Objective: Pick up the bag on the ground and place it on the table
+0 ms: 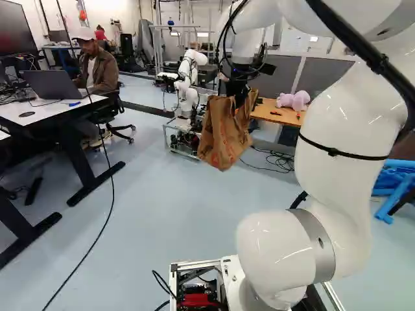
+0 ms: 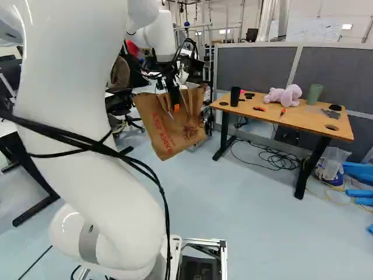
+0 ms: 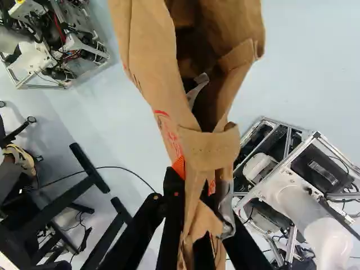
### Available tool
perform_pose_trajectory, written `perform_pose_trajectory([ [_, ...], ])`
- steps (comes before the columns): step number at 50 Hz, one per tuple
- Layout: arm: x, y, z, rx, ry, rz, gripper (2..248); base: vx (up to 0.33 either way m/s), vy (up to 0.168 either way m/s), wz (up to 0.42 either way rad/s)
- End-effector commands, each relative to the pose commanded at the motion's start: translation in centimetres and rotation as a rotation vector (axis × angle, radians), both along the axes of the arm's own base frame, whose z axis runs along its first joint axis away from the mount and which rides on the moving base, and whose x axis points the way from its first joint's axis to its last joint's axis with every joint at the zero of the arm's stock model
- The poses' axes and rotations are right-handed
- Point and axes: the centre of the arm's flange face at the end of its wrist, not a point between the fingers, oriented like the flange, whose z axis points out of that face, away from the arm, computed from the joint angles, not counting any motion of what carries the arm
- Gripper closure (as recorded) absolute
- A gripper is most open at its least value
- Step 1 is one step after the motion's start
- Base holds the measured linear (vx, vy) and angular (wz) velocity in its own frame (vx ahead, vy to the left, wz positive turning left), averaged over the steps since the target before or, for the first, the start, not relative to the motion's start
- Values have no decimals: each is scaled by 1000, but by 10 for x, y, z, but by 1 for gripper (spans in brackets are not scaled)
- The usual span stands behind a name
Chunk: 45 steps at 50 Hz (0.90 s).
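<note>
At the foot of both base views, the lowest joint of the white arm (image 1: 353, 136) sits on the metal frame (image 2: 224, 256) of the base. From there the arm rises and reaches forward, ending in the black gripper (image 2: 176, 107), pointed downward.

Its jaws are clenched on the brown paper bag (image 2: 166, 131) — in the wrist view the paper near the bag's rim is bunched between the two fingers, with an orange pad (image 3: 179, 167) against one side. The bag's mouth gapes ahead of the fingers, and a pale strip (image 3: 198, 90) shows inside it. The bag hangs tilted in the air over the pale blue floor (image 2: 250, 216), to the left of the wooden table (image 2: 303, 121) in the right base view.

On that table stand a black cup (image 2: 235, 96) and a green cup (image 2: 315, 93) — a pink plush toy (image 2: 285, 96) lies between them, and a few small tools are near its front. A coil of dark cable (image 2: 274, 158) is on the floor beside the table, and blue tubes (image 2: 358, 193) are at the right edge of the right base view. At the left of the left base view is a white desk (image 1: 48, 115) with an open laptop (image 1: 53, 84). Past the bag in that view stands another robot (image 1: 188, 81) with a white arm. Grey partitions (image 2: 256, 70) rise behind the table, and farther back a whiteboard (image 2: 312, 29) is on the wall.
</note>
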Motion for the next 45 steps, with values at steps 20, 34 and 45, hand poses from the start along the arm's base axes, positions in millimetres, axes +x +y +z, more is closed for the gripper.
perform_pose_trajectory([
  [20, -14, 5, 30, 55, 0, -19, 229, 0, 0, 0],
  [34, -26, 9, 50, 94, -1, -28, 229, 0, 0, 0],
  [45, -33, 10, 67, 103, -26, -29, 229, 0, 0, 0],
])
